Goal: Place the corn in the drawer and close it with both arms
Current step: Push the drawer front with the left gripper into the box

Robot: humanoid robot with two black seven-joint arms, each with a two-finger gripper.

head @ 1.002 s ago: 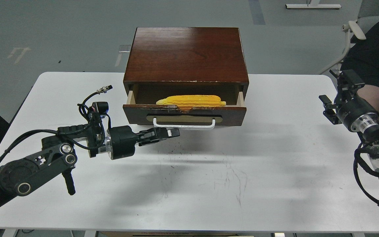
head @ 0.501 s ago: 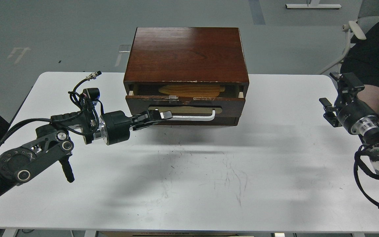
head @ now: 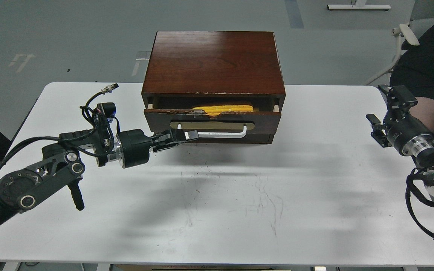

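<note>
The dark brown cabinet (head: 213,60) stands at the table's back middle. Its drawer (head: 266,118) is pushed in almost fully and only a narrow gap stays open at the top. The yellow corn (head: 226,109) lies inside and shows through that gap. My left gripper (head: 191,135) is shut, with its fingertips at the left end of the white bar handle (head: 222,133), against the drawer front. My right gripper (head: 387,110) is open and empty, far from the drawer, at the table's right edge.
The white table (head: 217,210) carries scuff marks in front of the cabinet. A loose cable with a metal plug (head: 106,90) loops above my left wrist. A seated person in black (head: 428,64) and a chair are beyond the table's right rear corner.
My left gripper moved forward and pushed the drawer from about half open to nearly shut, so most of the corn is now hidden. The right arm has hardly moved.
</note>
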